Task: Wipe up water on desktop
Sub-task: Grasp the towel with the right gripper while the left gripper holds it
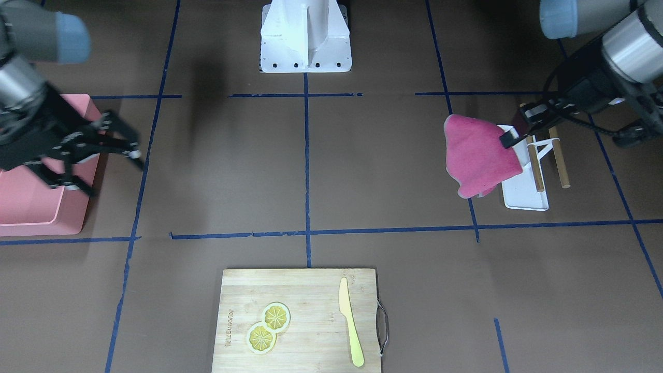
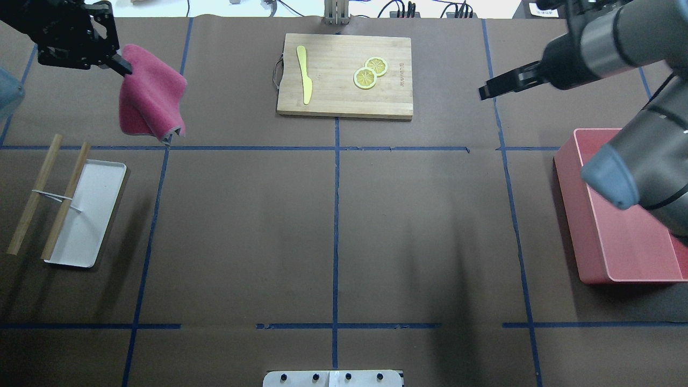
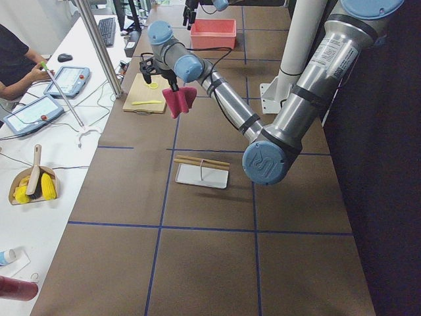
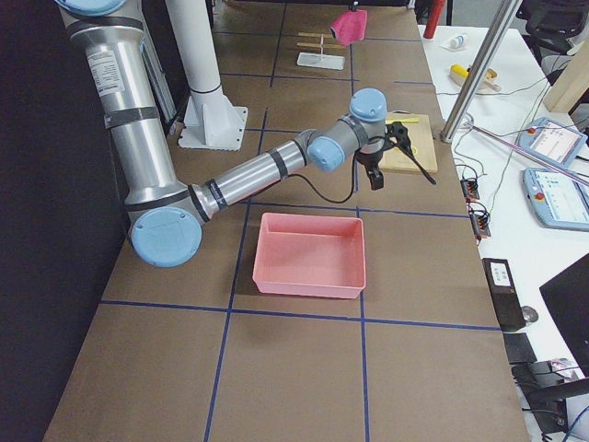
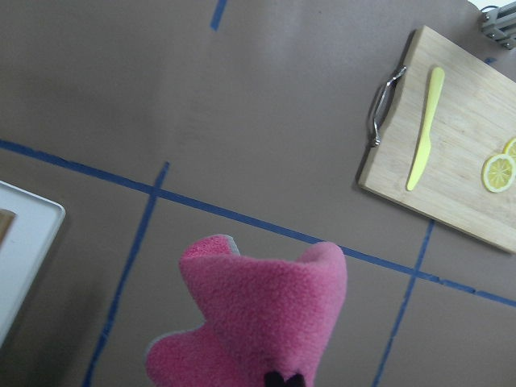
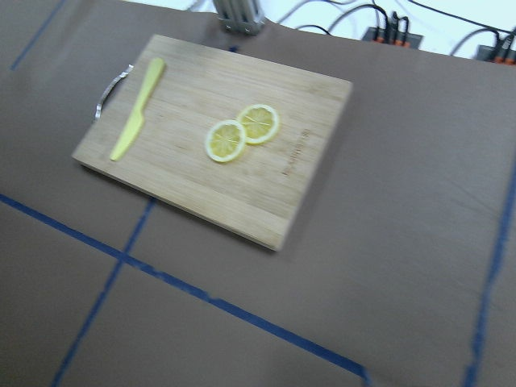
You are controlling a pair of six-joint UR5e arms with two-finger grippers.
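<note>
- The taped brown bench (image 2: 242,226) carries a white tray (image 2: 102,183) and a pink bin (image 2: 596,231) nearest the robot.
- Beyond the tray, the left hand (image 2: 121,65) pinches a pink cloth (image 2: 153,102), which dangles above the bench.
- The right hand (image 1: 114,175) hovers with its fingers spread.
- The cutting board (image 2: 333,97) lies farthest.

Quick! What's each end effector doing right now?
The left end effector is closed, holding the pink cloth up in the air.
The right end effector is open and holds nothing.

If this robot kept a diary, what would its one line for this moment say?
left hand: shut on pink cloth, hanging above desktop | right hand: open, empty | water: none visible | wiping: not yet begun
</note>
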